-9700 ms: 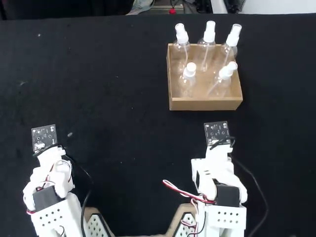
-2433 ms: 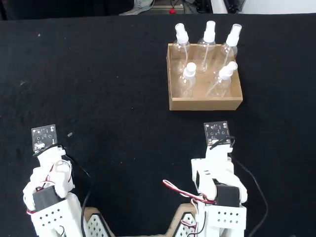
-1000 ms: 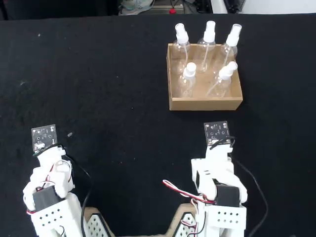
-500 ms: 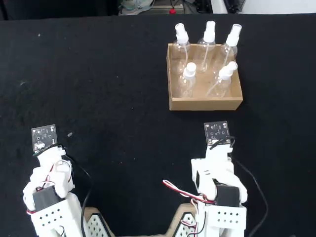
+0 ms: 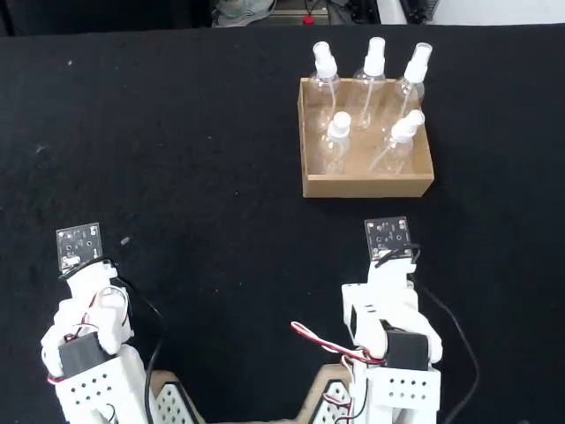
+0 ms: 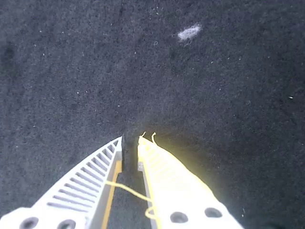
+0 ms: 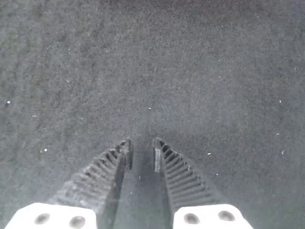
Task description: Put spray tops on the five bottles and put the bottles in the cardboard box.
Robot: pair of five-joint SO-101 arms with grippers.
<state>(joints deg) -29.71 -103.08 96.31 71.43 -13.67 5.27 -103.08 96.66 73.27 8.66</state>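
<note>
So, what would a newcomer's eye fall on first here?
The brown cardboard box at the far right of the black table, with five clear plastic bottles standing inside, all wearing white spray tops. Two white robot arms sit folded at the near edge, away from it.

The worktop (image 5: 177, 132) is matt black cloth flecked with pale specks and a whitish tuft of lint (image 6: 189, 32); the cardboard box (image 5: 366, 186) is plain tan-brown, and the five bottles (image 5: 336, 146) are clear and colourless with white spray tops (image 5: 376, 55). The left arm (image 5: 88, 327) and right arm (image 5: 388, 322) are white with black motor blocks, each with a small black square board (image 5: 78, 246) edged in white and dotted with pale marks, and red-and-white wires (image 5: 322, 343) run by the right arm. The left gripper (image 6: 131, 143) pairs a white ribbed finger with a yellow one, with a thin yellow thread (image 6: 126, 188) across them, while the right gripper (image 7: 142, 148) has dark grey ribbed fingers (image 7: 102, 174) on white bases.
</note>
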